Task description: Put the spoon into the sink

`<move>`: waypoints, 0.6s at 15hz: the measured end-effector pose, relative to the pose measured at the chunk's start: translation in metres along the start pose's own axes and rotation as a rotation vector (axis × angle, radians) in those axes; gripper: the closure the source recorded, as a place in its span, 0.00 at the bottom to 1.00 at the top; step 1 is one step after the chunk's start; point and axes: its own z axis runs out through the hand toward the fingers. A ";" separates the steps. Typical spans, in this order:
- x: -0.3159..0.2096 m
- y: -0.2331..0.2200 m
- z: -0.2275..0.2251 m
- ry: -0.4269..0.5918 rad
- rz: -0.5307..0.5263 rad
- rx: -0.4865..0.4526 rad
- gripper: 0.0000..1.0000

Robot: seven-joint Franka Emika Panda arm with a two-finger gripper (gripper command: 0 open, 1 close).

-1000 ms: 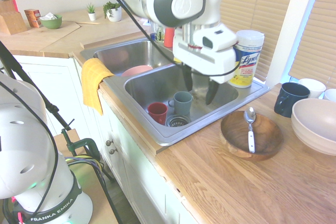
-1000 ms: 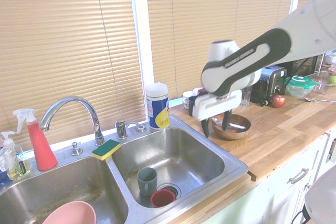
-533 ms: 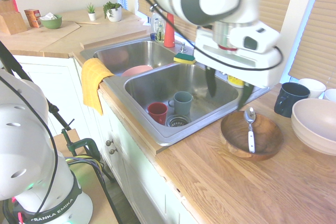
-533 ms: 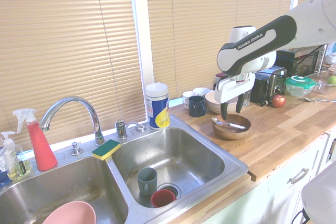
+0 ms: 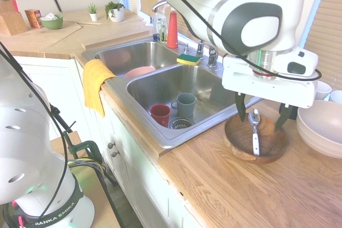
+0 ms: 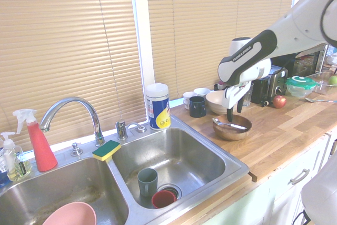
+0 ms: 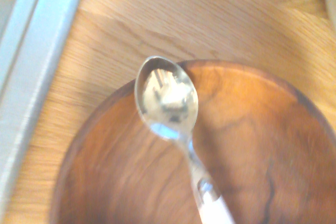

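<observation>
Moved since 1 s ago: gripper (image 5: 260, 116) gone from over the sink basin to above the wooden bowl, and lower than 0.5 s ago.
Fingers: 2 dark fingers (image 5: 240, 107) spread apart, pointing down, one on each side of the spoon's bowl end, holding nothing; tips well above the wooden bowl's rim.
Gripper in second exterior view: (image 6: 234, 108) hanging over the wooden bowl, fingers down.
Arm pose: white arm reaching in from above, last link bent down over the counter, wrist roughly vertical; "FRANKA EMIKA" printed in white on the dark joint band in the second exterior view.
Spoon: (image 5: 254, 130) lying in the wooden bowl, shiny metal bowl end resting on the rim toward the window, white handle pointing toward the counter's front edge; blurry oval reflection in the wrist view (image 7: 168, 103).
Wooden bowl: (image 5: 267, 150) round, brown, grained, on the wooden counter (image 5: 224, 185) just beside the sink.
Sink: (image 5: 214, 100) rectangular stainless steel, shiny, round drain strainer; 1 red cup (image 5: 160, 114) and 1 grey-green mug (image 5: 186, 104) standing inside.
Wipes canister: (image 6: 157, 106) white and yellow, behind the sink; label too small to read.
Sponge: (image 5: 188, 59) yellow and green, on the ledge between the 2 basins.
</observation>
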 end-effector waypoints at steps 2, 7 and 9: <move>0.004 -0.002 0.010 -0.012 -0.043 -0.009 0.00; 0.001 -0.020 0.030 -0.030 -0.121 -0.037 0.00; 0.001 -0.020 0.030 -0.029 -0.122 -0.037 1.00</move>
